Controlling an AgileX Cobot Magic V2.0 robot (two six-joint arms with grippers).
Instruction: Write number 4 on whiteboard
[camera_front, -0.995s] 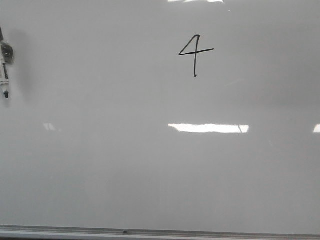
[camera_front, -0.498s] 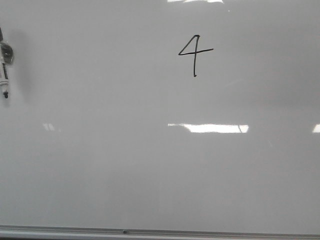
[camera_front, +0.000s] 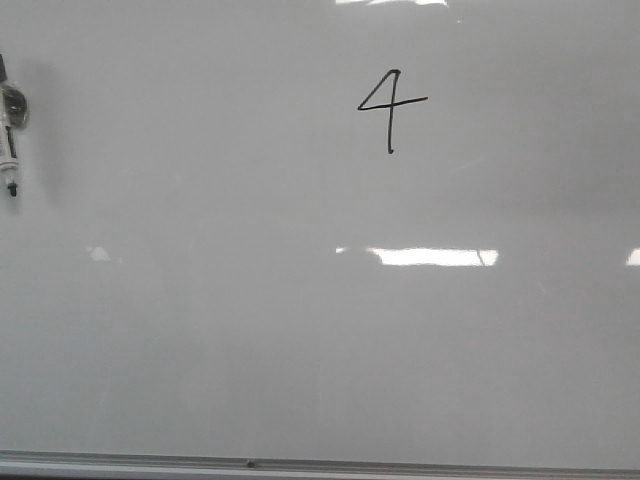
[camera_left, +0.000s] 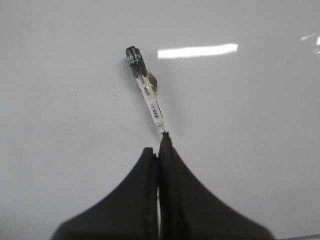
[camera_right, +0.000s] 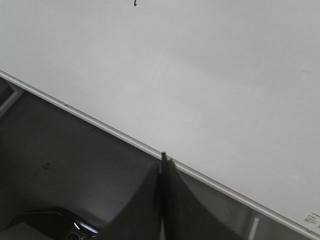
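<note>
Digit drawn — marker back on the whiteboard (camera_front: 300, 350).
Number 4 (camera_front: 391, 108) sits upper centre. Left gripper (camera_left: 160, 150) closed, empty, the marker (camera_left: 146, 87) parked far left so the ink stays unsmudged; right gripper (camera_right: 163, 162) closed, empty, below the rail (camera_right: 100, 125).

The number 4 (camera_front: 390, 108) is a thin black hand-drawn digit in the upper middle of the whiteboard (camera_front: 300, 330), a little right of centre. Its angled stroke runs down-left to a crossbar, and a vertical stem drops through it, ending in a slight hook. The whiteboard is glossy pale grey-white, upright, with glare patches and a thin metal rail along its bottom edge.
</note>
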